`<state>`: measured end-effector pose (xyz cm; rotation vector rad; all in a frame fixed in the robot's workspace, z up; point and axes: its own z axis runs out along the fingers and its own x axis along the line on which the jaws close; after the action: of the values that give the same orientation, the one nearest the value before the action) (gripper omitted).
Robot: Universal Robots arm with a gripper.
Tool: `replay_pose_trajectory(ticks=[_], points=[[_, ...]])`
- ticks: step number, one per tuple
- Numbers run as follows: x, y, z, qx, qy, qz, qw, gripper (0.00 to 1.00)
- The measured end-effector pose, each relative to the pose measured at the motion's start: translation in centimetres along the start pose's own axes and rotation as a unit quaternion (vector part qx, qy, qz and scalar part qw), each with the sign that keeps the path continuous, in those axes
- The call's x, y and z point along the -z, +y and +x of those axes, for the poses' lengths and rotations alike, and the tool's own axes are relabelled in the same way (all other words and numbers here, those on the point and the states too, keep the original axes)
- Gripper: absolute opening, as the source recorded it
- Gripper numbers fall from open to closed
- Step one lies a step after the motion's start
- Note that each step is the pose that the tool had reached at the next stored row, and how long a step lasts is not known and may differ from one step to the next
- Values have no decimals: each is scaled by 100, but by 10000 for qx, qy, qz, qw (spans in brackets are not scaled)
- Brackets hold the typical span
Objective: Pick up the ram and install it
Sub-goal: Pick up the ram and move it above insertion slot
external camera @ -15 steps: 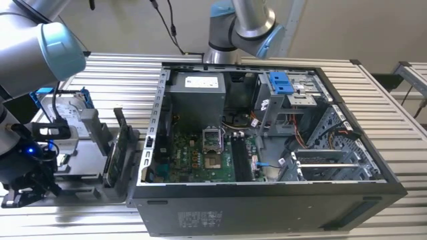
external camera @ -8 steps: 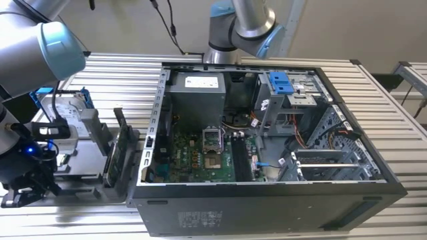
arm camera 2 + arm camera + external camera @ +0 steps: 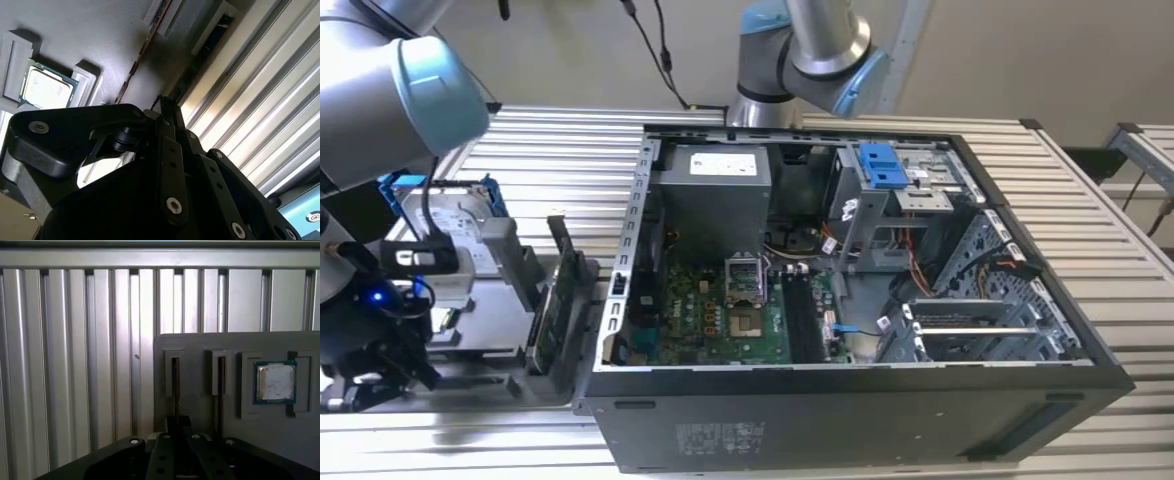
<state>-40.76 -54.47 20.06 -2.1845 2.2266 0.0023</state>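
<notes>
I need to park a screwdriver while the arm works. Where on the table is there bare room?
Bare ribbed table lies on the exterior view's right of the computer case, and between the gray holder and the wall. Crowded: the holder, with the hard drive, upright cards and the gripper over it.

Alt text: A silver-grey robot arm (image 3: 817,35) of round metal tubing stands at the top centre of the exterior view, its rounded elbow joint (image 3: 861,78) capped in light blue. At the upper left of the same view is a larger silver joint housing (image 3: 367,105) with a light-blue end cap (image 3: 440,85). Below it, at the lower left, the wrist section is black, with a thin black cable (image 3: 432,215) running down to it and a small blue light (image 3: 374,297) glowing. In both wrist views the tool (image 3: 177,424) (image 3: 161,107) is matte black, built from flat linked bars dotted with small silver screw heads (image 3: 173,204).
</notes>
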Motion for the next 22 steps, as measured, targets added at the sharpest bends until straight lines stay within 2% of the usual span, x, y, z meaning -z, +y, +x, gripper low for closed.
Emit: replay_pose_trajectory(ticks=[5, 12, 22], points=[[30, 1, 0, 0, 2, -1, 10000, 14], [107, 1, -2, 0, 8, 0, 10000, 14], [168, 3, -3, 0, 20, 0, 10000, 14]])
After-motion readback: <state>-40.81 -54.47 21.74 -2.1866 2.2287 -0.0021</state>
